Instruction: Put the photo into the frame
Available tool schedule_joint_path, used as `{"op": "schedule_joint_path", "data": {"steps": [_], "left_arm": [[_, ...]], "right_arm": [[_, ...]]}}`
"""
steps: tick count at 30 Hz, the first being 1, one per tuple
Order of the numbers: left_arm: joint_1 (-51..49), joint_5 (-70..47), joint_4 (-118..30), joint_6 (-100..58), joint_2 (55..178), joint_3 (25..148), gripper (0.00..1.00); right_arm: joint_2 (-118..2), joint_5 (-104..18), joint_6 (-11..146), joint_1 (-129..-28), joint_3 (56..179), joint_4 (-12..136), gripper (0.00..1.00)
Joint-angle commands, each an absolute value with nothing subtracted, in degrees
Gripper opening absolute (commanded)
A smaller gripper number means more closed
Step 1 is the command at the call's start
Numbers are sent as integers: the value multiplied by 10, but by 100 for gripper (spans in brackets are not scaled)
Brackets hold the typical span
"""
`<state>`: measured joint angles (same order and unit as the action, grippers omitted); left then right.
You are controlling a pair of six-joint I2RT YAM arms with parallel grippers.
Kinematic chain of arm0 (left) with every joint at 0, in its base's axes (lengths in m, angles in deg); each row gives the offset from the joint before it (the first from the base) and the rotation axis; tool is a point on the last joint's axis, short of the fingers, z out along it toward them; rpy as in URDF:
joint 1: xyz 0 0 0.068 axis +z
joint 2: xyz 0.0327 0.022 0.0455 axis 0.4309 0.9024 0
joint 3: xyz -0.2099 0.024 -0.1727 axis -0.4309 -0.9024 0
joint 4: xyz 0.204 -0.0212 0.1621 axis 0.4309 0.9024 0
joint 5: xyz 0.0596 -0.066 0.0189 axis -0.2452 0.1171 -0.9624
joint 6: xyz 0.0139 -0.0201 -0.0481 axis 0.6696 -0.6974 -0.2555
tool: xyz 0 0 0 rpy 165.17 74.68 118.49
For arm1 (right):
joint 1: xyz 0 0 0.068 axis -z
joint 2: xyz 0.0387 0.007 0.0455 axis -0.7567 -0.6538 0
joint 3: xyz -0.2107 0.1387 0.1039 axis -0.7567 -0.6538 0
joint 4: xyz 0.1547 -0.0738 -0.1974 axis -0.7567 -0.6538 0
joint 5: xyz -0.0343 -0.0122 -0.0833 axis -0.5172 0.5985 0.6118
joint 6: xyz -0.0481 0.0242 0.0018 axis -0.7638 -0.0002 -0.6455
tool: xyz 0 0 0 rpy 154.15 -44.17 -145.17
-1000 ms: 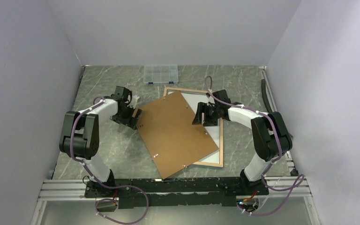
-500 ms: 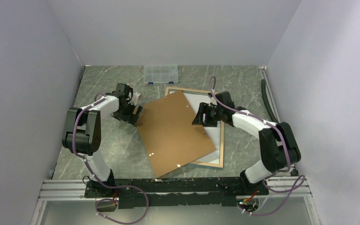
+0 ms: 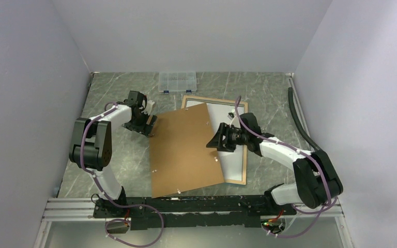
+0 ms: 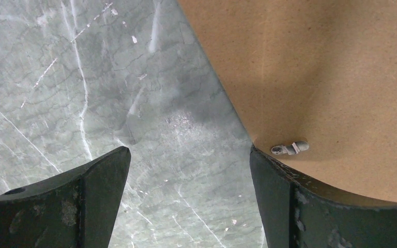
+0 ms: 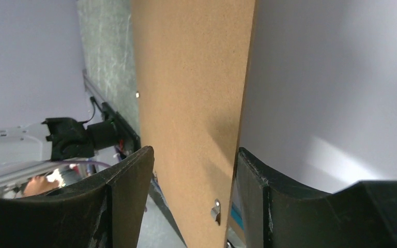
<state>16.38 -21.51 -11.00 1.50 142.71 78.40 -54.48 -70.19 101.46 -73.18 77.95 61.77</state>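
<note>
The frame (image 3: 245,135) lies back up, its light wood rim showing at the far, right and near sides. A white sheet (image 3: 233,161), which I take for the photo lying print side down, lies inside it and also shows in the right wrist view (image 5: 331,103). The brown backing board (image 3: 183,152) lies askew over the frame's left part. My right gripper (image 3: 218,141) is open at the board's right edge, and the board (image 5: 191,93) fills the gap between its fingers. My left gripper (image 3: 148,124) is open and empty at the board's far left corner (image 4: 315,67).
A small clear compartment box (image 3: 177,81) stands at the back of the marble table (image 3: 113,155). A black cable (image 3: 295,111) runs along the right wall. Small metal clips (image 4: 289,149) sit on the board.
The backing board has turned, its near end swinging left. My right gripper has moved nearer and left along with its right edge. The left gripper has hardly moved.
</note>
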Motion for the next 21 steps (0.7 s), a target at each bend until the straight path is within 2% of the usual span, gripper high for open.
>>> {"op": "schedule_joint_path", "data": {"steps": [1,7,12,14,19,21], "left_arm": [[152,-197,-128,10,1445,780,92],[152,-198,-125,13,1439,780,92],[152,-214,-126,18,1434,775,92],[152,-216,-124,19,1432,776,92],[156,-211,-100,19,1416,798,93],[165,-204,-78,15,1404,821,94]], "right_arm": [[-531,-779,1109,-755,754,817,61],[-570,-791,1166,-800,760,926,59],[-562,-770,1165,-809,775,908,52],[-548,-745,1142,-809,788,852,41],[-505,-678,1108,-807,810,749,1],[-491,-668,1106,-801,818,727,0]]}}
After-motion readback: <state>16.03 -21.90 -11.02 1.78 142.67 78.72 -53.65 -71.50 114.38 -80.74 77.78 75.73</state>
